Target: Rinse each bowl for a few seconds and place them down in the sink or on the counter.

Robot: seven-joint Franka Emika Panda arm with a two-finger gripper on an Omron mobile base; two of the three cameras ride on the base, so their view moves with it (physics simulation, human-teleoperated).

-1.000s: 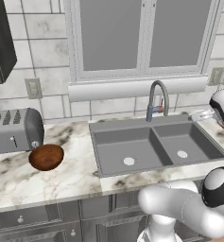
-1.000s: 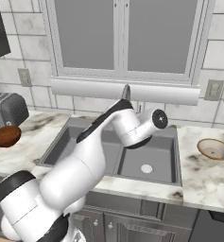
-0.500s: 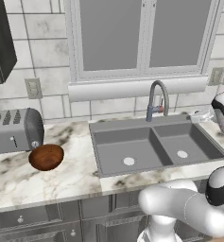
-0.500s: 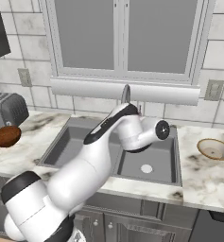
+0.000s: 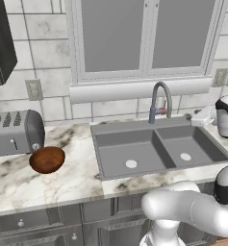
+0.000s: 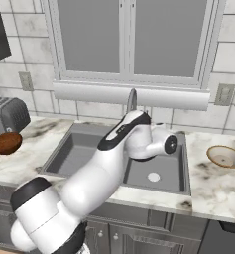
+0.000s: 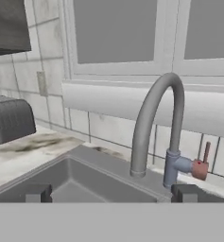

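The reddish-brown bowl (image 5: 47,159) (image 6: 6,143) sits upright on the counter (image 5: 19,185) left of the sink, in front of the toaster. The pale beige bowl (image 6: 227,156) rests on the counter (image 6: 213,186) right of the sink. Between them lies the grey double-basin sink (image 5: 116,166) (image 6: 64,154), with the gooseneck faucet (image 5: 159,101) (image 7: 153,123) at its back rim. My arm reaches across the sink, its hand over the right basin's far end. My gripper (image 7: 111,194) is open and holds nothing; it looks leftward at the faucet, fingertips (image 7: 38,193) wide apart.
A grey toaster (image 5: 14,132) (image 7: 9,118) stands at the back of the left counter. The faucet's red-tipped lever (image 7: 201,166) sticks out on its right side. A window with a wide sill runs behind the sink, and a dark cabinet (image 5: 0,43) hangs at upper left.
The hand has sunk a little over the right basin while the arm shifted. The jaws stayed open. Neither bowl moved.
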